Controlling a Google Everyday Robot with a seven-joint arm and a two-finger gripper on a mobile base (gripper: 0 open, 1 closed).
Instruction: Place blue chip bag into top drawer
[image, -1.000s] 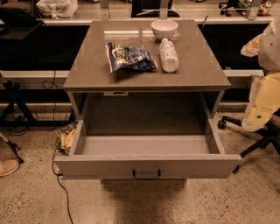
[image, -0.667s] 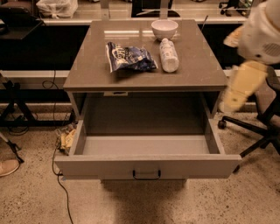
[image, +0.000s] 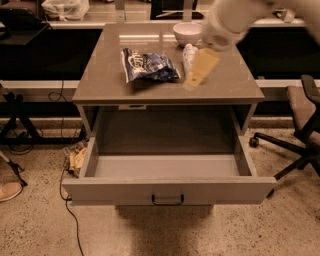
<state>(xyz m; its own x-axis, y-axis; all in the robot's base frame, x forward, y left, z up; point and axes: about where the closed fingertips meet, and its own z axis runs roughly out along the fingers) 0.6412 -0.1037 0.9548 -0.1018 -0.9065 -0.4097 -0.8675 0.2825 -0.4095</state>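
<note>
The blue chip bag (image: 147, 65) lies flat and crumpled on the grey-brown table top (image: 225, 82), left of centre. The top drawer (image: 167, 190) is pulled fully out below the table and nothing lies in it; its small dark handle (image: 167, 200) is centred on the front. My gripper (image: 199, 67) hangs over the table top just right of the bag, on the pale arm (image: 230, 17) reaching in from the upper right. It is apart from the bag and holds nothing that I can see.
A white plastic bottle (image: 188, 51) lies right of the bag, partly behind the gripper. A white bowl (image: 187, 32) stands at the table's back. An office chair (image: 305, 115) is on the right. Cables and scraps (image: 75, 157) lie on the floor at the left.
The arm has swung in from the far right edge to over the table top, and the gripper now sits beside the bag, in front of the bottle. Bag, bottle and drawer have not moved.
</note>
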